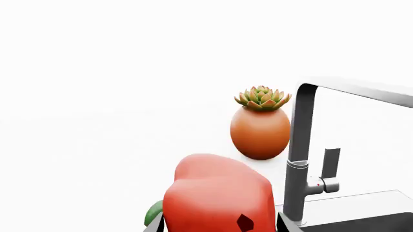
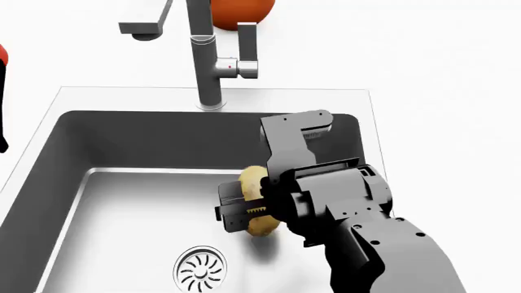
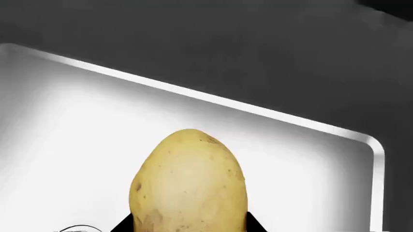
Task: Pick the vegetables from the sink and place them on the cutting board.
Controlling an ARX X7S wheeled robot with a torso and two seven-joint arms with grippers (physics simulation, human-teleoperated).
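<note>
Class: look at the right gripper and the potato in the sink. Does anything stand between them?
No. The right gripper already has its fingers either side of the potato, low inside the sink; nothing visible lies between them.

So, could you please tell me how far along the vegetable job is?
Nothing is on a cutting board yet; none is in view. In hand: the left tool holds the red pepper out of the sink, and the right tool grips the potato inside it. Left: carrying both over.
</note>
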